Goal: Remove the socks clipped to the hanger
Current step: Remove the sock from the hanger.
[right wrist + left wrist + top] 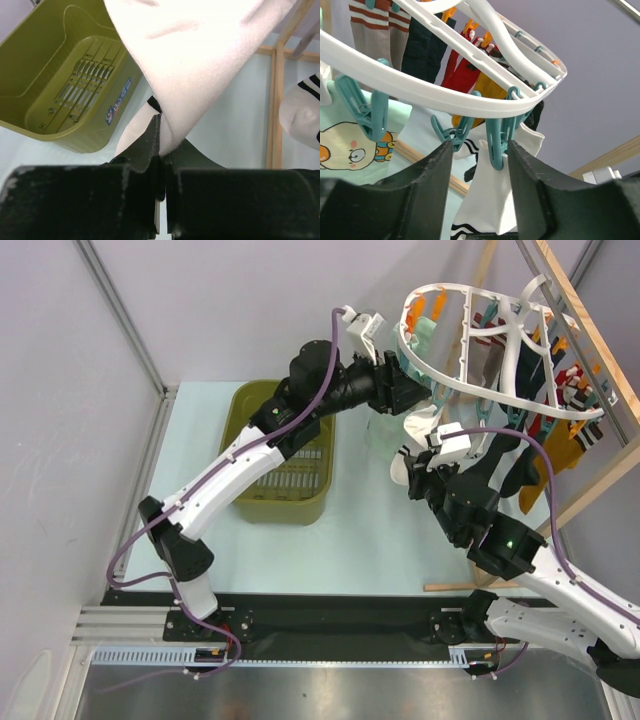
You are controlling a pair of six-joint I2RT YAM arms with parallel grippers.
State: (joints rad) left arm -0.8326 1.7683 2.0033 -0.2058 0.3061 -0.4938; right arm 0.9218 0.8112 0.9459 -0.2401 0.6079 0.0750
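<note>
The white oval hanger (470,335) hangs at the back right with several socks clipped under it: red, mustard, black, striped. My left gripper (479,150) is open, its fingers either side of a teal peg (497,142) that clips a white sock with black stripes (490,200). In the top view this gripper (410,390) is at the ring's near-left rim. A mint bear-print sock (350,145) hangs to its left. My right gripper (162,135) is shut on the lower part of the white sock (200,50), below the hanger in the top view (415,462).
An olive-green tub (285,455) stands on the table left of the hanger; it also shows in the right wrist view (65,85). The light wooden rack (585,330) carries the hanger at the right. Another striped white sock (300,110) hangs by the rack's base.
</note>
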